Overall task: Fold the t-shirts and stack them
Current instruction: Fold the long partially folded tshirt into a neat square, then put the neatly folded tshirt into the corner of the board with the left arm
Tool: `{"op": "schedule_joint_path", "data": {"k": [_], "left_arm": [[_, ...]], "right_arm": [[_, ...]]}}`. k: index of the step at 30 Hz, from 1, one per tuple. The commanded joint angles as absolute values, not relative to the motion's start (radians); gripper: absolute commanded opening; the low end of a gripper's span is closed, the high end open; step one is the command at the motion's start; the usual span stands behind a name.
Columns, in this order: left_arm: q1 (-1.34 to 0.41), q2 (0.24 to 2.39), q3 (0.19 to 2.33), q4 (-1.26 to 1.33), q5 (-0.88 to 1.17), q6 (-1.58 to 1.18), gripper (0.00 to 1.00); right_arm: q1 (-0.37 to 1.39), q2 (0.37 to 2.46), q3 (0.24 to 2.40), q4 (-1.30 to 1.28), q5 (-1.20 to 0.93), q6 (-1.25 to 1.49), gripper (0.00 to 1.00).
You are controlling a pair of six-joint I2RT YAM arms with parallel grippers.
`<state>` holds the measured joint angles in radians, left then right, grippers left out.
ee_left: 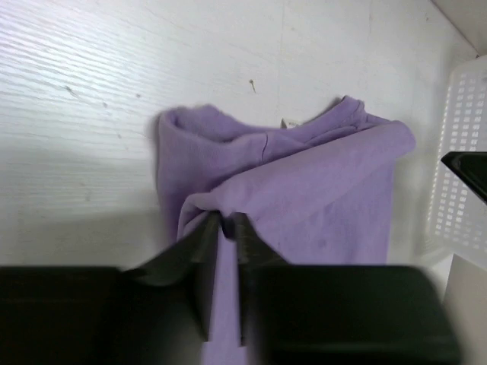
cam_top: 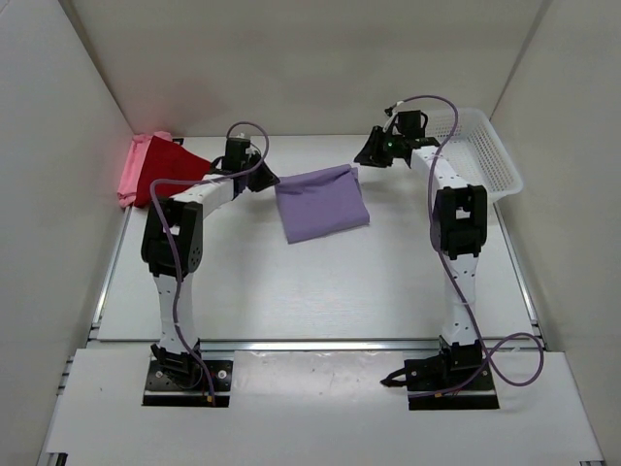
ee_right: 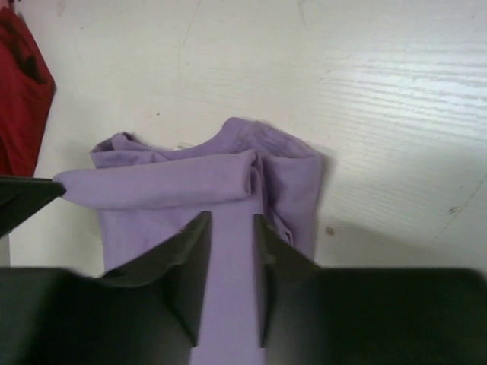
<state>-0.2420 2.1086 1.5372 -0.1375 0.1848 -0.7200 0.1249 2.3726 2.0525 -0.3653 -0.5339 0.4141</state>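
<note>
The lavender t-shirt [cam_top: 322, 202] lies folded into a rough rectangle on the table's middle, collar side toward the back wall. My left gripper [cam_top: 269, 182] is at its left back corner. In the left wrist view the jaws [ee_left: 227, 220] stand a narrow gap apart, with a puckered fold of the purple cloth [ee_left: 319, 190] still bunched at the tips. My right gripper [cam_top: 367, 153] is at the right back corner, open [ee_right: 232, 220] above the purple cloth [ee_right: 167, 186], gripping nothing. The dark red t-shirt [cam_top: 173, 167] lies on the pink t-shirt [cam_top: 128, 180] at the far left.
A white mesh basket [cam_top: 485, 155] stands at the back right, close behind the right arm. White walls close in the table on the left, back and right. The red shirt's edge [ee_right: 23, 99] shows at the left of the right wrist view.
</note>
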Motion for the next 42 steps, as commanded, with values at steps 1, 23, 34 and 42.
{"op": "schedule_joint_path", "data": {"k": [1,23,34,42], "left_arm": [[-0.18,2.005,1.494,-0.039,0.169,-0.756,0.3],[-0.279,1.98,1.089,0.183,0.278,-0.703,0.73],[-0.373,2.155,1.316,0.227,0.318,-0.779,0.03],[-0.328,2.255,1.84,-0.03,0.357,-0.765,0.0]], "right_arm": [[0.106,2.373,2.186,-0.418,-0.543,0.402,0.3],[0.253,1.655,1.168,0.083,-0.525,0.514,0.27],[0.301,1.315,0.778,0.117,-0.506,0.494,0.33],[0.209,1.112,0.503,0.144,-0.546,0.535,0.34]]}}
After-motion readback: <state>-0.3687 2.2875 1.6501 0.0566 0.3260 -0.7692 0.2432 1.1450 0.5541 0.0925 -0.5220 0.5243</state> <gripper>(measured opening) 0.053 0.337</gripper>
